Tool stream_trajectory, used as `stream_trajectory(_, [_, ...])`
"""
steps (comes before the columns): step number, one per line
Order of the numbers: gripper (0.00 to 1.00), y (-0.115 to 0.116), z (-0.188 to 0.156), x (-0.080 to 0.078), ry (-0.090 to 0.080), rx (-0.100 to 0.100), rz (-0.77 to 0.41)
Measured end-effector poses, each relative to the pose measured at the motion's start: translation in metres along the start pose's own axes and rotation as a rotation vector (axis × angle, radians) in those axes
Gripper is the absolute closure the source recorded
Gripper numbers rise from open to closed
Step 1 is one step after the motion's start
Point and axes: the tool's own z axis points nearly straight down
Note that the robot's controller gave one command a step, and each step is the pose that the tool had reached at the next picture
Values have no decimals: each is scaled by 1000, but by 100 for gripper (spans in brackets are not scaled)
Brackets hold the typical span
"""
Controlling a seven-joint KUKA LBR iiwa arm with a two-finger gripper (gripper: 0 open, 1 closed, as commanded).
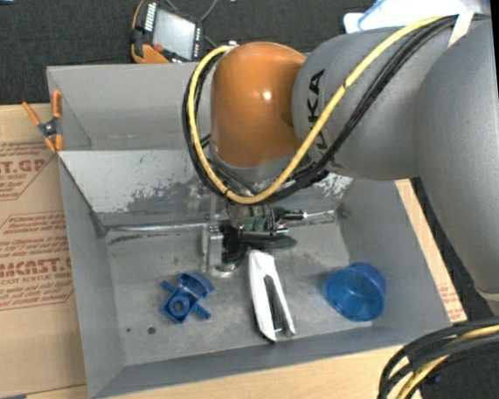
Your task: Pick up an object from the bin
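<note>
Your arm [397,92] reaches into the grey bin [139,240] from its right side, with the orange cover [254,106] on its wrist hanging above the middle of the bin's far wall. Yellow and black cables [194,138] loop around that cover.

Below it, the gripper [224,256] sits low over the middle of the bin floor. Dark shadow and wrist hardware crowd it, so you cannot tell how far it is open, and you can see nothing held in it.

Three loose things lie along the near side of the floor. The white elongated tool [268,305] with a dark slot down its length lies nearest the gripper. It runs from just beside the gripper's right side toward the near wall, and you cannot tell whether its upper end touches the gripper.

The small blue plastic bracket [185,299] lies flat toward the near left corner, close to the gripper but apart from it. The blue round cup [356,292] rests toward the near right corner, well apart from the gripper and clear of the white tool.
</note>
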Motion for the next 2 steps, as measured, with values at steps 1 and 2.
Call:
stream_trajectory(1, [0, 0, 0, 0, -1, 0, -1])
stream_trajectory(2, [0, -52, 52, 21, 5, 1, -34])
